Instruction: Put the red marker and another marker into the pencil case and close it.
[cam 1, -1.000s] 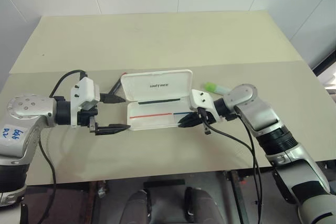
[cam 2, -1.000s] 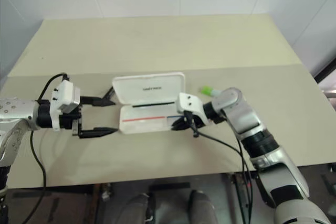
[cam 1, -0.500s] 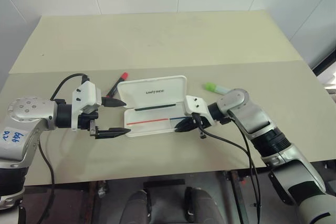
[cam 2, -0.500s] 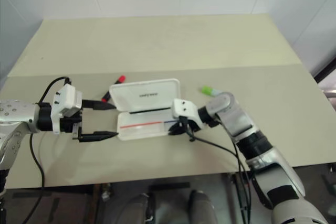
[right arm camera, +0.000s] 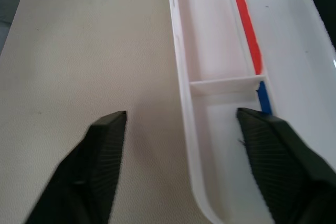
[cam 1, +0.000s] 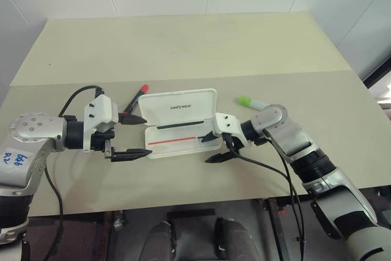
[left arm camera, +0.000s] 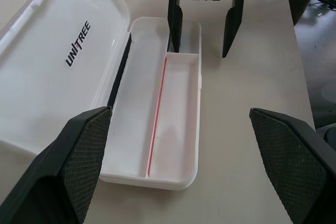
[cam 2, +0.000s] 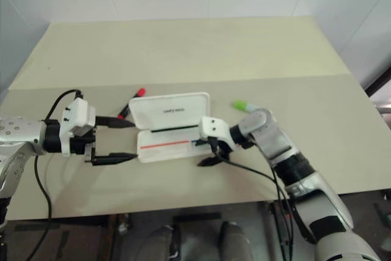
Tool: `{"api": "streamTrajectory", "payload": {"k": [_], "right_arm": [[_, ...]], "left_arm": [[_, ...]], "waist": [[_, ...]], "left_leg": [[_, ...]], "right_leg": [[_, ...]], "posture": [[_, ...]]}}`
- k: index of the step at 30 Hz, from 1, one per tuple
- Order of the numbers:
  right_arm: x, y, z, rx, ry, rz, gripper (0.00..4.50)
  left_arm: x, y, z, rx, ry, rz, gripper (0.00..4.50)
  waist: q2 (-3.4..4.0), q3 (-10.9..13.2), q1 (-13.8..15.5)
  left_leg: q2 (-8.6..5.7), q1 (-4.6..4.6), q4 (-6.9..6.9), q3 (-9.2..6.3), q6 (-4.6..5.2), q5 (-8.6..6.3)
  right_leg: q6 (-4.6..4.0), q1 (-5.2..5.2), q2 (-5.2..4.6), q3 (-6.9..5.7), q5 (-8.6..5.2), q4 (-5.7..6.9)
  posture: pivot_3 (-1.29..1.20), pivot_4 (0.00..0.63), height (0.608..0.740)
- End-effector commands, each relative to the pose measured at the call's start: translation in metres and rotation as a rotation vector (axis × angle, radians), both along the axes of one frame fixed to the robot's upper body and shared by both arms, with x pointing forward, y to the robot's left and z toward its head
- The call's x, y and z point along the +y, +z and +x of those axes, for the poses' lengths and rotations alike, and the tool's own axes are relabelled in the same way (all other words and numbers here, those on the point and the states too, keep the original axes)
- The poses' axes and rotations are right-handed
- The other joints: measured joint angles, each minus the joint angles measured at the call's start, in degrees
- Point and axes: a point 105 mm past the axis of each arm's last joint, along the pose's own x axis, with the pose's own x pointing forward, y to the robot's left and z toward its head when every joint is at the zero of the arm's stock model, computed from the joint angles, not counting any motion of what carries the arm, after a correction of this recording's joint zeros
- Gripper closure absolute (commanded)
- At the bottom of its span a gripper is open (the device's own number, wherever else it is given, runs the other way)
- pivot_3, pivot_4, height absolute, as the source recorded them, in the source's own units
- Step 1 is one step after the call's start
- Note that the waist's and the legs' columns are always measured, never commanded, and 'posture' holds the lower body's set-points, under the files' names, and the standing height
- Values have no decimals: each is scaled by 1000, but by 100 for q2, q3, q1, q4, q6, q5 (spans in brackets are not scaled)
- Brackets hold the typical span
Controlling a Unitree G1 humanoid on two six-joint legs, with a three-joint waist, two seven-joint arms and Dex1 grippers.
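On the beige bench (cam 1: 201, 47) the white pencil case (cam 1: 180, 123) lies open, lid reading "UNITREE". Left gripper (cam 1: 135, 136) and right gripper (cam 1: 214, 147) flank it, jaws apart, empty. The red marker (cam 1: 138, 95) and green-capped marker (cam 1: 252, 102) lie behind.

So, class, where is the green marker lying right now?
In the left eye view, the green marker lies on the table at the robot's right, just past the open pencil case, behind the right arm.
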Motion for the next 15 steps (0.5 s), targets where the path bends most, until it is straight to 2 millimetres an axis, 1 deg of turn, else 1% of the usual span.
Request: {"api": "streamTrajectory", "payload": {"k": [1,8,15], "right_arm": [[-4,16,2,-27,-14,37,292],[-9,28,-5,-16,-5,59,292],[-12,48,-28,51,53,105,292]], "left_arm": [[0,5,-1,-26,-8,12,0],[-3,5,-1,-25,-14,5,0],[-8,11,-6,-31,-25,-18,0]], "waist": [[0,0,1],[0,0,3],[0,0,9]], "left_leg": [[0,0,0,0,0,0],[0,-1,0,0,0,0],[0,-1,1,1,1,-1]], "right_leg": [[0,0,0,0,0,1],[0,0,0,0,0,-1],[0,-1,0,2,0,0]], "posture": [[0,150,740],[0,150,740],[0,150,740]]}}
